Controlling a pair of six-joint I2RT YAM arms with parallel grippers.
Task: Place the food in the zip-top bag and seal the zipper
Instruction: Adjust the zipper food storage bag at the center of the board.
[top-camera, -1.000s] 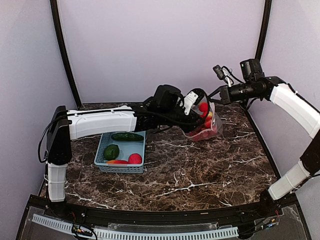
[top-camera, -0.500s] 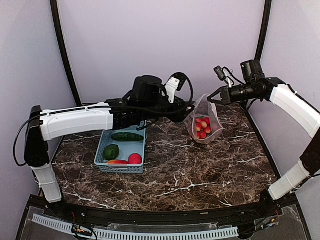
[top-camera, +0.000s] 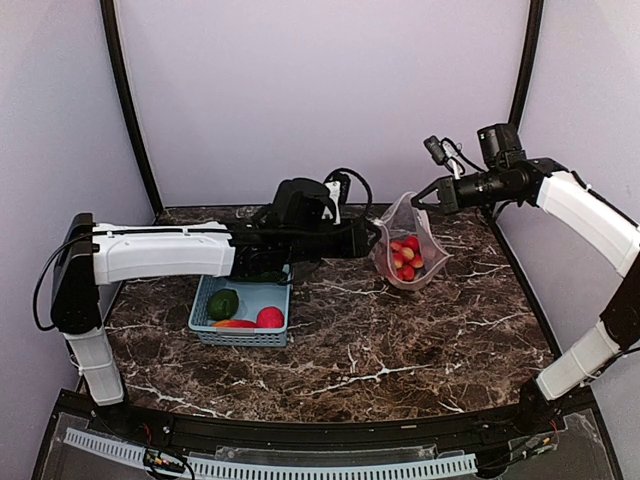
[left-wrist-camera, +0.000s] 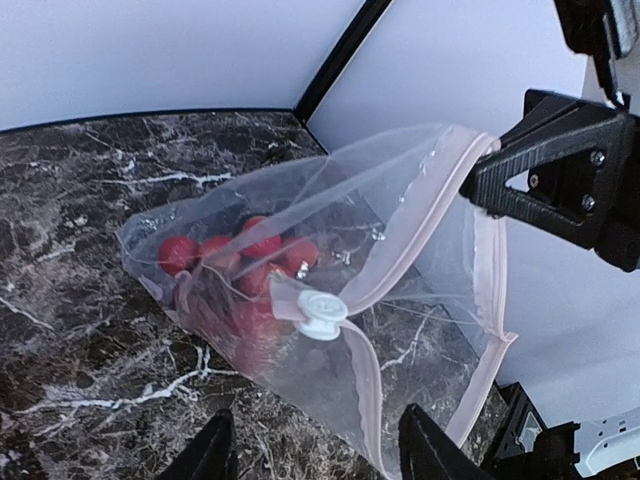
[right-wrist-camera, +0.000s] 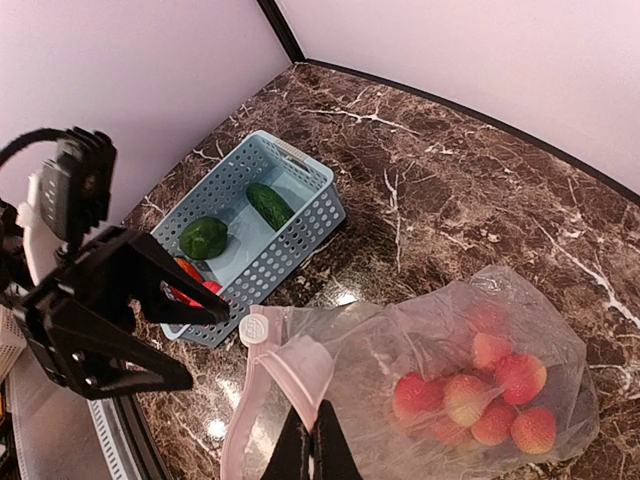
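The zip-top bag (top-camera: 407, 255) stands on the table's back right with several red and peach round fruits (right-wrist-camera: 470, 395) inside. Its mouth gapes. The pale pink zipper (left-wrist-camera: 420, 220) carries a white slider (left-wrist-camera: 320, 312). My right gripper (top-camera: 420, 196) (right-wrist-camera: 312, 442) is shut on the bag's upper mouth edge and holds it up. My left gripper (top-camera: 370, 238) (left-wrist-camera: 318, 432) hovers open just left of the bag, nothing between its fingers (left-wrist-camera: 215, 452). Avocado (top-camera: 223, 303), cucumber (right-wrist-camera: 270, 205), a red fruit (top-camera: 269, 318) and the orange-red pepper (top-camera: 232, 324) lie in the basket.
The light blue slotted basket (top-camera: 205, 305) sits left of centre, partly under my left forearm (top-camera: 165, 250). Black frame posts (top-camera: 130, 110) and lilac walls close off the back and sides. Dark marble table (top-camera: 400, 350) spreads in front of the bag.
My left gripper has opened and drawn back leftward out of the bag's mouth, staying well above the table. The right gripper kept its hold on the bag's edge.
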